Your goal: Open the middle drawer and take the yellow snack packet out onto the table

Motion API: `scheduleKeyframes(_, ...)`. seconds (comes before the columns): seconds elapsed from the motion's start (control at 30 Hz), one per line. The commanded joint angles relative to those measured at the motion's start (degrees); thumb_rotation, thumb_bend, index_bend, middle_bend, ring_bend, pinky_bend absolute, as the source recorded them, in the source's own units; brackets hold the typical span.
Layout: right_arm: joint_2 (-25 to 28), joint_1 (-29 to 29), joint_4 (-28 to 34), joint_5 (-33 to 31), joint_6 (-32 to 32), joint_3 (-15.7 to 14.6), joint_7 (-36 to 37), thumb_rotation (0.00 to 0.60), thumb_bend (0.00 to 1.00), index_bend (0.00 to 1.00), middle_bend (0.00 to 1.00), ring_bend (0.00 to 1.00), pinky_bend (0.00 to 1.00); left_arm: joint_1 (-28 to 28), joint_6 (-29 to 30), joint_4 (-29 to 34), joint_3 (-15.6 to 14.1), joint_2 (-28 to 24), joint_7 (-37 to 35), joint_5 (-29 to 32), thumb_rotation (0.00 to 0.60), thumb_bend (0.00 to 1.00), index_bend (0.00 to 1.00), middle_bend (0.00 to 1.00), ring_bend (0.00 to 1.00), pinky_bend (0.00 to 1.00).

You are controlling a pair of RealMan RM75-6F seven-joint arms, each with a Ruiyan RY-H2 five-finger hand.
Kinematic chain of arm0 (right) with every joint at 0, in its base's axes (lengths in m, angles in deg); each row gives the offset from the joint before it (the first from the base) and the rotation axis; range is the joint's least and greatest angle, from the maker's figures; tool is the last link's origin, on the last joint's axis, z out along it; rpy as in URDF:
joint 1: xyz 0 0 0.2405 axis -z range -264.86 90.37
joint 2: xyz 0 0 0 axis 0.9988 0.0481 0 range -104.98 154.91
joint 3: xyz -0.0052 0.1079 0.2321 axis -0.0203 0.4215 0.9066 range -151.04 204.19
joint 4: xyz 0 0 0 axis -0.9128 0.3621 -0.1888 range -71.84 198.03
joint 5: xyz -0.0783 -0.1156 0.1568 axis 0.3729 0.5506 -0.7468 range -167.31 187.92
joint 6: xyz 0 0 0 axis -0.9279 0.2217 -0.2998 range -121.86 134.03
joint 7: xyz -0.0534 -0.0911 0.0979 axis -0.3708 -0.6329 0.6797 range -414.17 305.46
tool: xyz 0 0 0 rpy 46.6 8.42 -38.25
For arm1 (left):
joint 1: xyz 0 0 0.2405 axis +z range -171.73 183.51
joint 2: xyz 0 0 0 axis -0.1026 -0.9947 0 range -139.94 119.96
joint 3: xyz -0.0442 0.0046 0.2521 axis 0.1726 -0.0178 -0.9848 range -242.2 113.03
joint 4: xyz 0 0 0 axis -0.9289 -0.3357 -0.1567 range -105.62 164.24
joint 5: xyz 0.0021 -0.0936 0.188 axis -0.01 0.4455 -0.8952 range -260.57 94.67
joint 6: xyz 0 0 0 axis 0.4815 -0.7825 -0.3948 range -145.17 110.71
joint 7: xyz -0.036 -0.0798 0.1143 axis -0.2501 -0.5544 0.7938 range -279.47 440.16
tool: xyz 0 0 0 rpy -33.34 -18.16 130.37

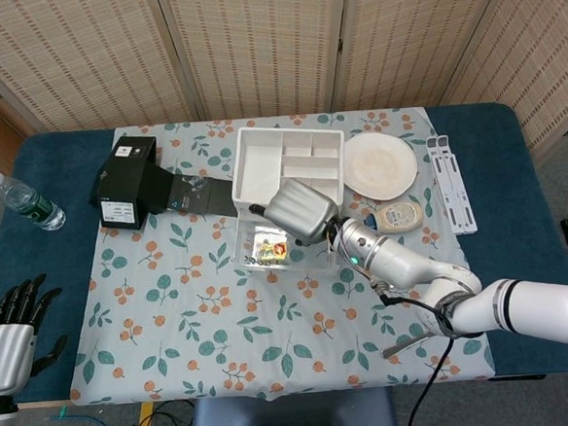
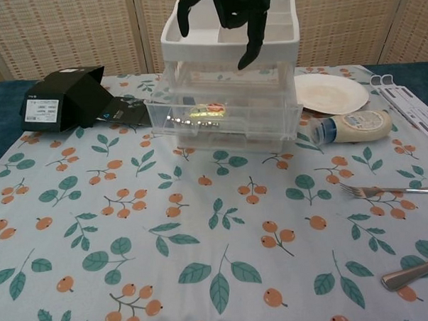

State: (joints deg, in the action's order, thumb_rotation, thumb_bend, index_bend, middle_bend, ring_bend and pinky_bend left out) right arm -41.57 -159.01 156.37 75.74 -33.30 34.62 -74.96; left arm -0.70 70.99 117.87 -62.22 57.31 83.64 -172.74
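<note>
Head view: middle drawer [image 1: 267,248] of white plastic drawer unit [image 1: 291,169] was seen pulled out, yellow foil snack packet [image 1: 270,244] lying inside. Right hand [image 1: 299,212] was held above it, fingers [image 2: 255,48] apart, nothing gripped. Advised: reach down w/ fingertips, packet pinched at edge, lifted clear of drawer front.

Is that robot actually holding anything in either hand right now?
No. The right hand hangs over the open middle drawer with its fingers down; the yellow snack packet lies untouched inside. The left hand is open, over the table's front left corner.
</note>
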Motion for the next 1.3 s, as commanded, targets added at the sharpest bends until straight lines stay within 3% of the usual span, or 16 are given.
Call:
scheduleKeyframes(0.03,-1.44,-0.60,-1.21,0.10,1.53,-0.63,-1.06,0.600,0.01,0.26,0.98,1.00,1.00,0.04,0.02,-0.04,-0.02,0.01,0.00,0.01,0.600,0.27,0.19,0.07,0.06,0.09)
scheduleKeyframes(0.67,-5.78,-2.30,-6.03,0.98,7.09,-2.12,-1.99,0.600,0.05,0.32,0.98,1.00,1.00,0.64,0.19,-0.39,-0.14,0.18,-0.23,0.59,0.600,0.27,0.19,0.07,0.06,0.09)
scheduleKeyframes(1.3,-8.16,-2.72,-8.76,1.92,8.22,-2.47,-1.79,0.600,0.09,0.32,0.98,1.00,1.00,0.82,0.26,0.05,-0.02,-0.02,0.17,0.74,0.600,0.27,0.19,0.07,0.06,0.09)
